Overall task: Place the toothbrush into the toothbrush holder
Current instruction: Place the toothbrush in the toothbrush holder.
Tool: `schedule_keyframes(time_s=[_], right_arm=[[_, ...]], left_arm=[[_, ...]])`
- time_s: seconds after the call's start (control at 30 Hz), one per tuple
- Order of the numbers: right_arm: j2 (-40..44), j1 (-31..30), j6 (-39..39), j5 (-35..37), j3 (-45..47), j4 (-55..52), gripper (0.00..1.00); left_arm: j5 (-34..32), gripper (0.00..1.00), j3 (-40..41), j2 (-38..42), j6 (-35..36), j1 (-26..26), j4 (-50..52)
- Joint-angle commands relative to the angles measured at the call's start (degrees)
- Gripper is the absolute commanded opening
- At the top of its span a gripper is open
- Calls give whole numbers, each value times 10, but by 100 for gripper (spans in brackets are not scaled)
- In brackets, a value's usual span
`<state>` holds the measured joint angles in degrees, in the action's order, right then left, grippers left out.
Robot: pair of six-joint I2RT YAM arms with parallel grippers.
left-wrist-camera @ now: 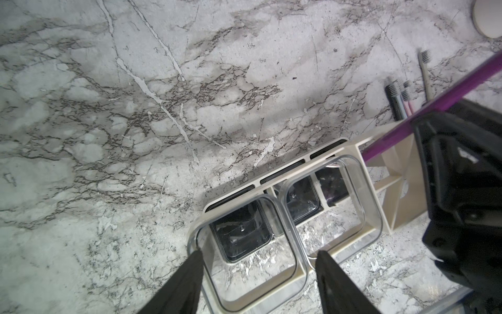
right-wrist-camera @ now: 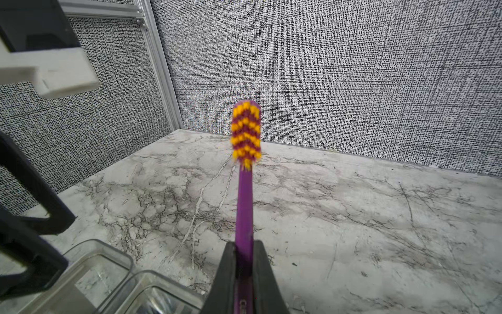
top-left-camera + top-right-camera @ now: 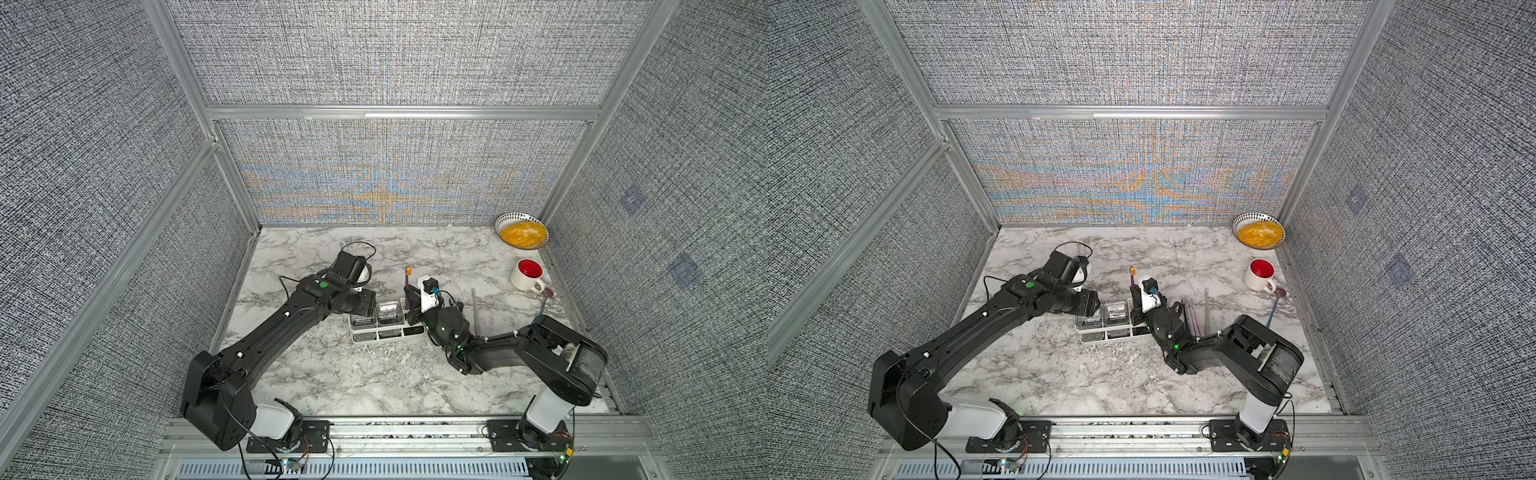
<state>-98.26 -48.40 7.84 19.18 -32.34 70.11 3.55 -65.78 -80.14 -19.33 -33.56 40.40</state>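
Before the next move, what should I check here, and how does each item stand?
1. Grip: right gripper shut on the toothbrush: ok.
2. Orientation: bristles up, handle end down: ok.
3. Aim: handle end at the cupless end compartment of the holder: ok. How deep it sits: cannot tell.
4. Bracing: left gripper astride the end cup, jaws apart. Whether it actually grips: it does not.
5. Stance: holder standing upright: ok.
6. Clutter: spare brushes lie outside the holder: ok.
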Motion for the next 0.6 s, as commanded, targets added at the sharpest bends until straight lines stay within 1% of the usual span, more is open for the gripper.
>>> schedule_keyframes(time_s=[0.0, 0.17, 0.23, 0.43, 0.57], right_arm=[[-4, -2, 1, 8, 3, 35, 5], [-12, -3, 4, 9, 9, 47, 14], [-13, -4, 6, 8, 13, 52, 16], [-17, -6, 11, 12, 18, 61, 18], [-19, -8, 13, 20, 23, 72, 16]], left_arm=[[-3, 68, 0, 2, 6, 0, -5], [-3, 68, -1, -3, 8, -3, -6], [-4, 68, -1, -5, 8, -4, -6], [-6, 68, -4, -6, 8, -6, -7], [-8, 68, -2, -5, 10, -8, -8]])
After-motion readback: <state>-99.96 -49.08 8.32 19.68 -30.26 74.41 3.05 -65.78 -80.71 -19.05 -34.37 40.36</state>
